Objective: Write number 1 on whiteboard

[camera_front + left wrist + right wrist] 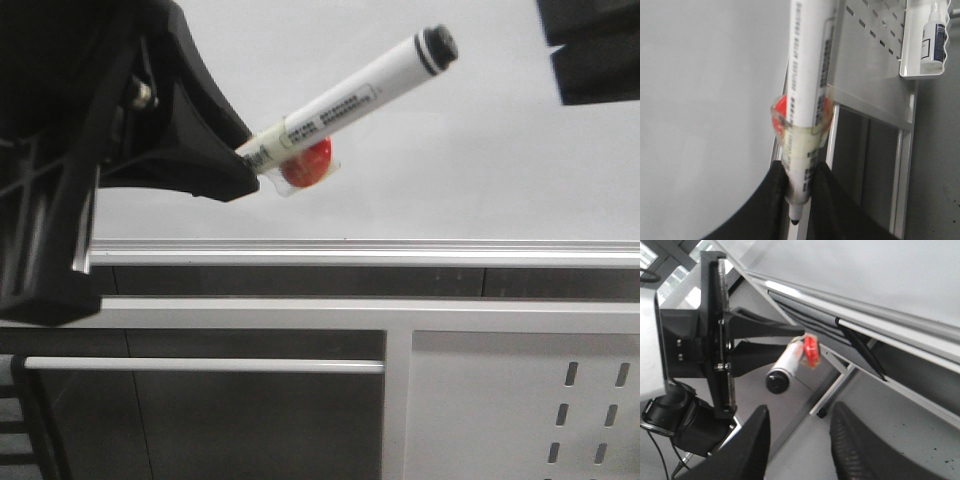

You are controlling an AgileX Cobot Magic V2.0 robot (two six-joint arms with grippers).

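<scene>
A: Where was the marker (345, 100) at this moment?

B: The left gripper (225, 160) had its fingers clamped on the tip end of it. In the front view the marker body pointed toward about 2 o'clock, with the capped back end highest. A red round piece (306, 163) was taped to the body, just beside the fingers.

A: And the whiteboard (400, 190)?

B: It filled the background, with its silver rail (400, 250) below the marker at 6 o'clock. No number 1 was visible on the part of the board that showed, so I judged that the stroke was not yet made.

A: How should the step be done well?

B: The tip must turn to face the board and touch it lightly — then one steady pull downward, the grip kept firm so the marker does not slip.

A: What was hard to see?

B: In the left wrist view the tip (795, 220) sat between the dark fingers; I could not tell whether it touched the board. The right gripper (800, 440) had its fingers apart and empty, and much of the board was cut off.
</scene>
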